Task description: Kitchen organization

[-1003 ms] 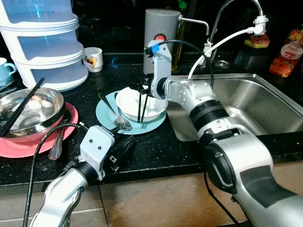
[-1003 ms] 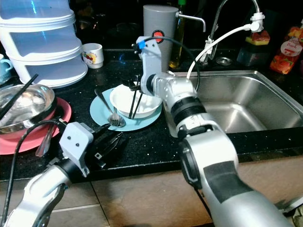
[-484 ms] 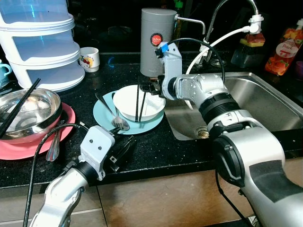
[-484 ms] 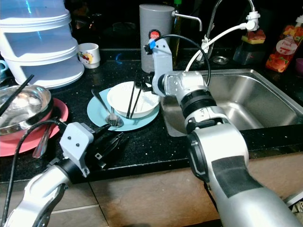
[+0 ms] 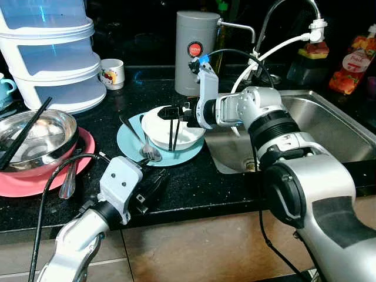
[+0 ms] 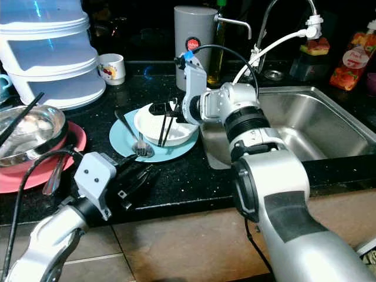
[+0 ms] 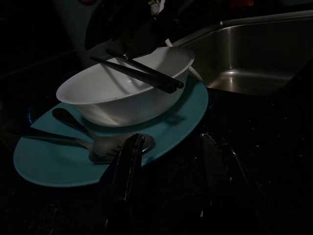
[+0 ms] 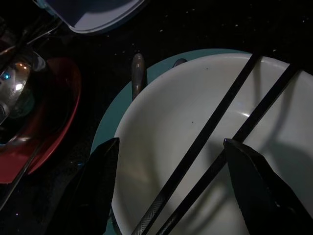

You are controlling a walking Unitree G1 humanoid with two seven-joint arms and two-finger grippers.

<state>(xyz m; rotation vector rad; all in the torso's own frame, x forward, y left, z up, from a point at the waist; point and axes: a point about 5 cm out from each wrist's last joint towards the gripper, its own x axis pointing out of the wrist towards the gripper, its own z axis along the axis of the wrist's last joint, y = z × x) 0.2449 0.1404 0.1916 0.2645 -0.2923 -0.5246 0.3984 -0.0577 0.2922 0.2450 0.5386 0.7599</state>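
A white bowl (image 5: 157,124) sits on a light blue plate (image 5: 130,145) in the middle of the black counter. Two black chopsticks (image 5: 173,133) lie across the bowl, their near ends resting on its front rim. A fork (image 5: 150,154) and a spoon (image 5: 127,122) lie on the plate, left of the bowl. My right gripper (image 8: 171,144) hovers open just above the bowl's far side, one finger on each side of the chopsticks (image 8: 215,122). Low at the counter's front edge, my left gripper (image 5: 148,191) is shut and points toward the plate (image 7: 44,161).
A steel bowl (image 5: 36,132) holding chopsticks rests on a pink plate (image 5: 23,181) at the left, a spoon (image 5: 67,183) beside it. Behind stand a stacked white container (image 5: 53,56), a mug (image 5: 113,73) and a grey canister (image 5: 197,50). The sink (image 5: 329,126) opens on the right.
My right wrist has swung from above the bowl round to its right side, and the gripper now reaches in low over the bowl. The chopsticks remain in the bowl. The left arm is unmoved.
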